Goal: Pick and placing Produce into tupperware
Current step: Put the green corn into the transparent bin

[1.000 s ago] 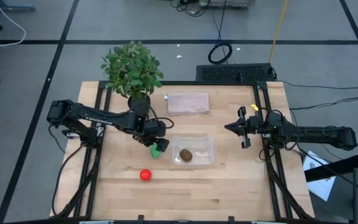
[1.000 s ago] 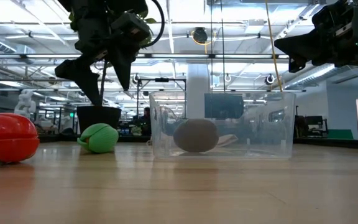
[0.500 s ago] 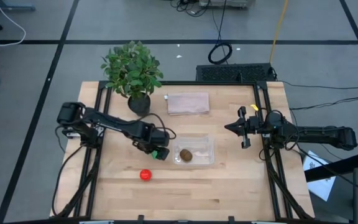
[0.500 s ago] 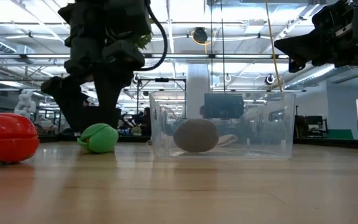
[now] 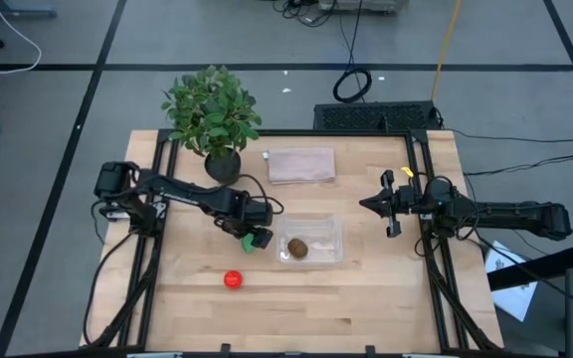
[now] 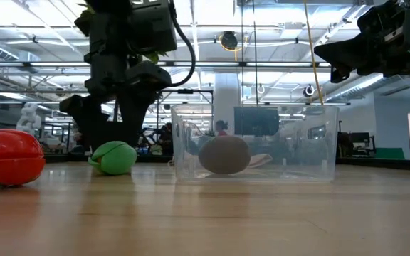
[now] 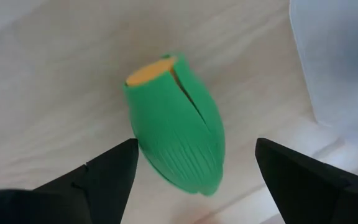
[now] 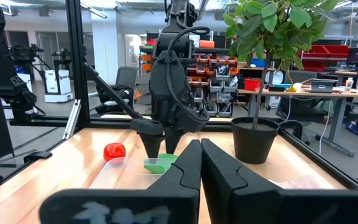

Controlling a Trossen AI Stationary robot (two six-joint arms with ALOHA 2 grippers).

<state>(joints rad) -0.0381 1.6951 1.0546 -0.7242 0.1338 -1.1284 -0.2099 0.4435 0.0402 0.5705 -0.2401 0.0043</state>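
Left gripper point(image 7: 194, 163) spread wide, straddling the green piece point(image 7: 176, 124) on the table just beside the tub point(image 5: 309, 241), lined up to grab it; nothing held. Kiwi point(image 5: 296, 248) in tub, red one point(image 5: 232, 279) loose. Right gripper point(image 5: 374, 204) clenched empty, parked clear

Three toy foods point(image 5: 257, 239), one clear container point(image 5: 334, 242), one folded cloth, one plant point(image 5: 210, 108).

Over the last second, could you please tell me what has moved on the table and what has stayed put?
The left gripper has come down from above the elongated green toy food and now straddles it on the wooden table, fingers open, not yet gripping. The brown oval toy food stays in the clear plastic container, the round red toy food stays on the table, and the shut right gripper has not moved.
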